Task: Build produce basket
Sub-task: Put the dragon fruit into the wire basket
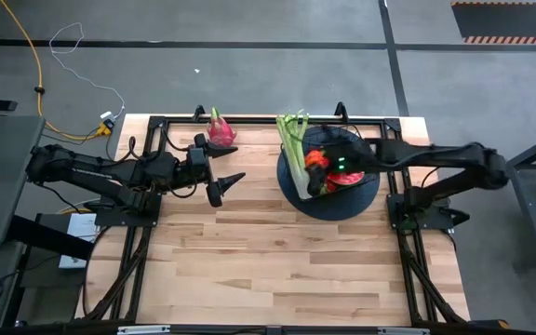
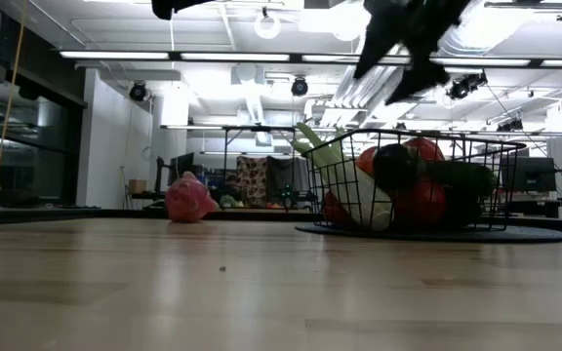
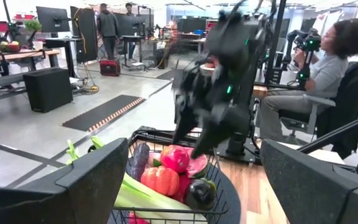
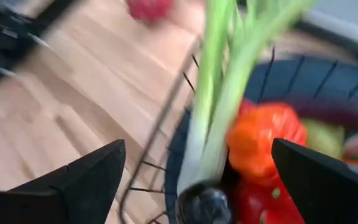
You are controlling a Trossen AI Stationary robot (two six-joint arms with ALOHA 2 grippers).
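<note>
On the left side of the wooden table (image 1: 277, 270), the left gripper (image 1: 226, 179) hovers with its two dark fingers spread wide apart and nothing between them. Just beyond it, near the table's far edge, the pink dragon fruit (image 1: 220, 128) lies alone on the wood, well apart from the basket; in the low view it sits as a pink lump (image 2: 190, 199) left of the wire frame.

Further right stands the black wire-mesh basket (image 2: 501, 185), resting on a dark round mat (image 1: 366, 197). The green celery stalk (image 1: 293, 140) leans out over the basket's left side, its leafy end pointing toward the far edge of the table. Packed beside it are an orange-red bell pepper (image 4: 263, 140), a red round fruit (image 3: 174, 158), a watermelon slice (image 3: 197, 167), a purple eggplant (image 3: 138, 162) and a dark round fruit (image 3: 201, 191).

The right gripper (image 1: 328, 172) hangs directly above the basket's contents, its fingers released and spread wide, holding nothing; the right wrist view looks down between them at the celery and bell pepper

Beyond the table, a seated person (image 3: 319, 74) shows in the left wrist view
</note>
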